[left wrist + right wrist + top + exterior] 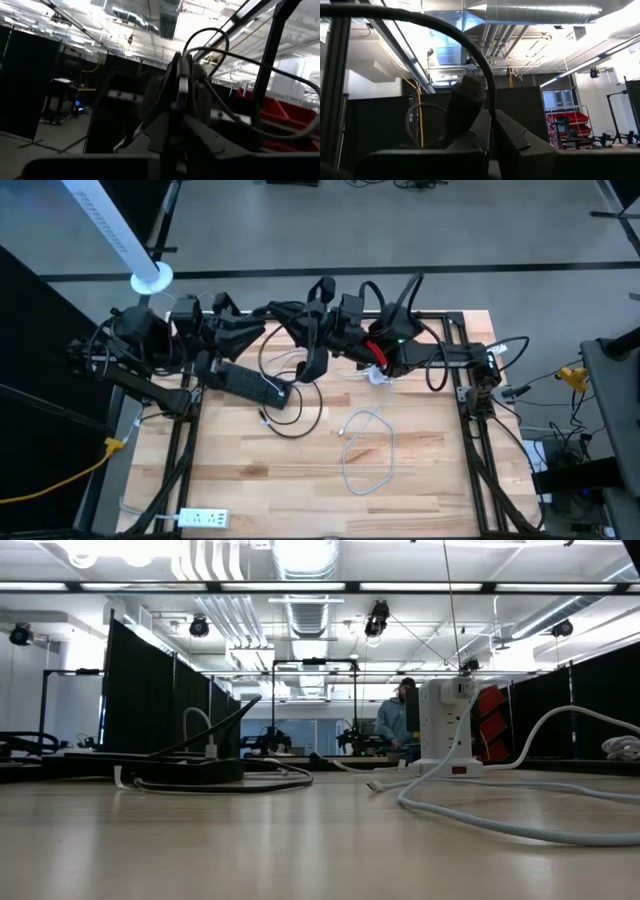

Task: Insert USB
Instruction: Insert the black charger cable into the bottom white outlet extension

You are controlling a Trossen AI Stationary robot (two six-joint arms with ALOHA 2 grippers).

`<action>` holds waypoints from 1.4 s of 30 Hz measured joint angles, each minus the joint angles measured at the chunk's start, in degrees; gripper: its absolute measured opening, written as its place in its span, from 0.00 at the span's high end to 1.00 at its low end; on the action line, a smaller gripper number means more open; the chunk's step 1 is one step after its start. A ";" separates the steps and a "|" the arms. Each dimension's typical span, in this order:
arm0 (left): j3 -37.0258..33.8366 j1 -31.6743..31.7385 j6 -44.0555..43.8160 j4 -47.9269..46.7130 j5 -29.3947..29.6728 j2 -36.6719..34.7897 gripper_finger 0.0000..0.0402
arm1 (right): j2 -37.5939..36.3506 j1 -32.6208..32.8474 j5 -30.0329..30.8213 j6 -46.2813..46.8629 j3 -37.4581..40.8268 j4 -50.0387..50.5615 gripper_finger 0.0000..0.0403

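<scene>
A white USB cable (366,448) lies in loose loops on the middle of the wooden table; in the low view the cable (480,820) runs across the right. A white charger block (380,375) stands upright behind it, also seen as the charger (445,725). A black power strip (250,385) with its black cord lies flat toward the left, low in the power strip (180,768). My left arm (240,330) and right arm (420,350) are folded along the far edge, above the table. My left gripper (176,150) is slightly open and right gripper (492,135) is shut, and both point up into the room.
A white power strip (205,518) lies at the near left corner. Black cords (290,420) loop on the table near the black strip. The table's metal frame (470,430) runs down both sides. Bare wood (300,490) spreads along the near side. A person (395,720) stands far behind.
</scene>
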State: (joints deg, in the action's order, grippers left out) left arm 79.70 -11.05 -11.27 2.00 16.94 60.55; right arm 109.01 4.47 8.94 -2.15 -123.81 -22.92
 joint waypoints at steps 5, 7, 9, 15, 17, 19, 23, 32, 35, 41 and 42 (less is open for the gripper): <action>0.00 0.00 -0.05 -2.57 0.00 -1.04 0.77 | -0.59 0.02 -0.35 -0.33 0.00 2.49 1.00; 0.00 0.00 -0.01 -6.49 -0.57 -1.85 0.73 | -0.76 0.15 -0.36 -0.42 0.02 4.75 1.00; 0.00 0.01 -0.27 -13.55 -3.00 -3.52 0.70 | -1.04 0.36 -0.36 -0.52 0.02 7.30 1.00; 0.00 -0.20 -5.43 -35.41 -11.00 -7.78 0.64 | -2.21 2.59 -2.97 -7.35 0.02 14.15 1.00; 0.00 -0.58 -6.75 -38.52 -11.07 -8.68 0.64 | -2.34 3.38 -3.26 -8.47 0.02 17.58 1.00; 0.00 -1.20 -6.94 -40.86 -11.09 -9.58 0.64 | -2.41 3.65 -3.21 -9.14 0.02 21.97 1.00; 0.00 -2.33 -8.86 -51.72 -12.81 -11.19 0.65 | -2.78 4.00 -6.23 -6.89 0.04 31.65 1.00; -2.25 -3.68 -18.63 -80.25 -27.70 -8.93 0.72 | -1.39 7.73 -8.57 3.18 1.73 43.40 1.00; -5.18 -6.10 -16.88 -80.11 -34.32 -7.18 0.74 | 0.53 9.26 -6.20 7.60 2.10 43.46 1.00; -12.47 -18.07 -15.69 -79.92 -38.54 -3.46 0.74 | 4.47 11.77 1.55 14.03 2.19 43.46 1.00; -13.61 -20.77 -15.82 -79.44 -38.43 -2.74 0.74 | 4.71 12.11 2.79 14.92 2.19 43.62 1.00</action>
State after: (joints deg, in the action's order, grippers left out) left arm 66.09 -31.81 -27.09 -77.43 -21.50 57.82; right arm 113.72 16.58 11.73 12.77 -121.62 20.70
